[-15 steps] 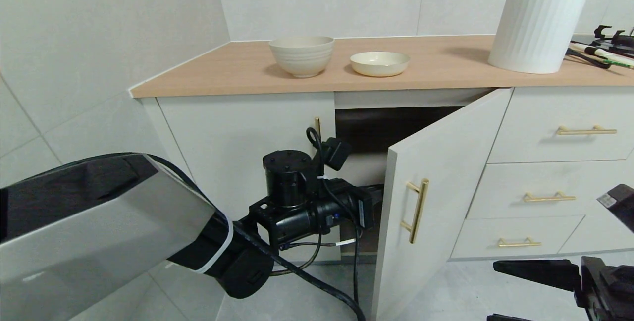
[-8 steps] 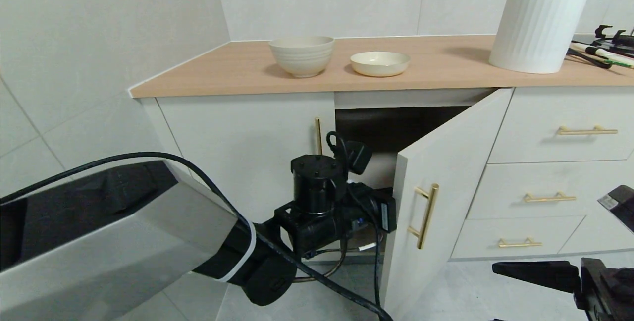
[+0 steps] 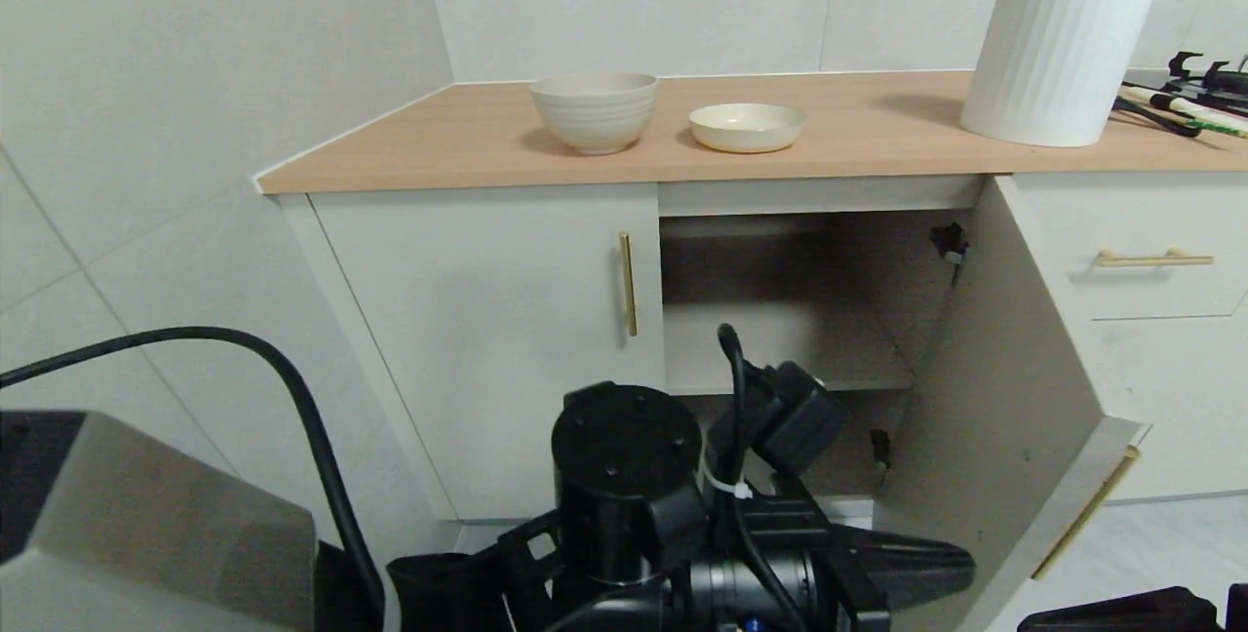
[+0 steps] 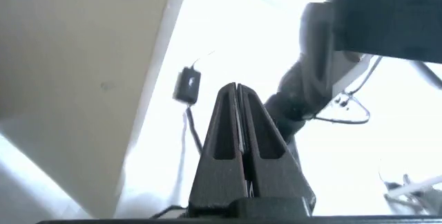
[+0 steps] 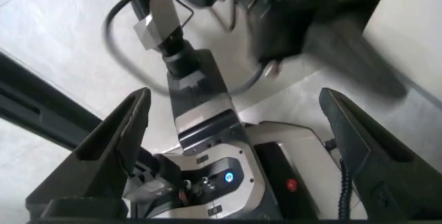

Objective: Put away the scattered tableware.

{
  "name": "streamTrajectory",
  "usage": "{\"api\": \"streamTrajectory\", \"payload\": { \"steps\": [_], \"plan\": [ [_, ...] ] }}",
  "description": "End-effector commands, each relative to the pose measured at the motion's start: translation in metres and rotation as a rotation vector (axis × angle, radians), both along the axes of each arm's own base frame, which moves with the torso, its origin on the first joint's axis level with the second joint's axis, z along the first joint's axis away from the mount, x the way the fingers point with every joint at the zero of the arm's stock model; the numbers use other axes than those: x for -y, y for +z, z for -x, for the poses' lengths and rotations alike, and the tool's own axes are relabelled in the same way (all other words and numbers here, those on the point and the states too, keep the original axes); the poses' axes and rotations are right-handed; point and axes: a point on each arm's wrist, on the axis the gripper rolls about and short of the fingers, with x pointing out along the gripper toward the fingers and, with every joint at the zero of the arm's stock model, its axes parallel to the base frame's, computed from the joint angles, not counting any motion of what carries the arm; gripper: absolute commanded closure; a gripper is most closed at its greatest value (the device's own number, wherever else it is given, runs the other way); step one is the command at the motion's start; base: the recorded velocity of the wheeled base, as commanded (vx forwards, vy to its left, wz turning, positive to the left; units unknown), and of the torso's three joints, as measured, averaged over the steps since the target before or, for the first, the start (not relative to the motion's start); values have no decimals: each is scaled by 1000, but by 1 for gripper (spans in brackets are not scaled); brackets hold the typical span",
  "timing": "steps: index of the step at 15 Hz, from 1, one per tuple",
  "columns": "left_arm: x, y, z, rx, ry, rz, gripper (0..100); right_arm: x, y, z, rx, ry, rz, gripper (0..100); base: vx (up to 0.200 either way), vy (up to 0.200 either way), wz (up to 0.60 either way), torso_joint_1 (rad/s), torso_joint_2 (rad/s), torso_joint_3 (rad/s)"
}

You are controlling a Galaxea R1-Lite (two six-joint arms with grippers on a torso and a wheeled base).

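Note:
A deep cream bowl and a shallow cream dish stand side by side on the wooden countertop. Below them the right cabinet door hangs wide open, showing a bare shelf inside. My left gripper sits low in front of the cabinet opening, close to the door's inner face. Its fingers are pressed together on nothing. My right gripper is open, its fingers spread wide, and it is low at the right, facing the floor and base.
A tall white ribbed cylinder stands on the counter's right part, with dark utensils behind it. The left cabinet door is closed, with a gold handle. Drawers lie right of the open door. A tiled wall bounds the left.
The right cabinet door has swung from partly open to wide open. My left arm has risen slightly and moved right along with it.

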Motion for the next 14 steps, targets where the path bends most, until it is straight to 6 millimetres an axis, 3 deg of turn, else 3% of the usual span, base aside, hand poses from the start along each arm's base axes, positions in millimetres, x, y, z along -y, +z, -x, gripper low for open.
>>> {"api": "streamTrajectory", "payload": {
  "steps": [1, 5, 7, 10, 14],
  "plan": [
    [-16, 10, -26, 22, 101, 33, 100, 2, 1, 2, 9, -1, -8, 0, 0, 0, 0, 0, 0, 0],
    [-49, 21, -65, 51, 274, 56, 100, 0, 1, -6, -6, -46, 6, 0, 0, 0, 0, 0, 0, 0],
    [-86, 42, -75, 38, 378, 32, 100, -7, 1, -24, -23, -178, 51, 0, 0, 0, 0, 0, 0, 0],
    [-146, 70, -68, -10, 607, -105, 100, -25, 11, -54, -25, -380, 125, 0, 0, 0, 0, 0, 0, 0],
    [-202, 87, -31, 8, 781, -131, 100, -53, 31, -101, 5, -576, 180, 0, 0, 0, 0, 0, 0, 0]
  ]
}}
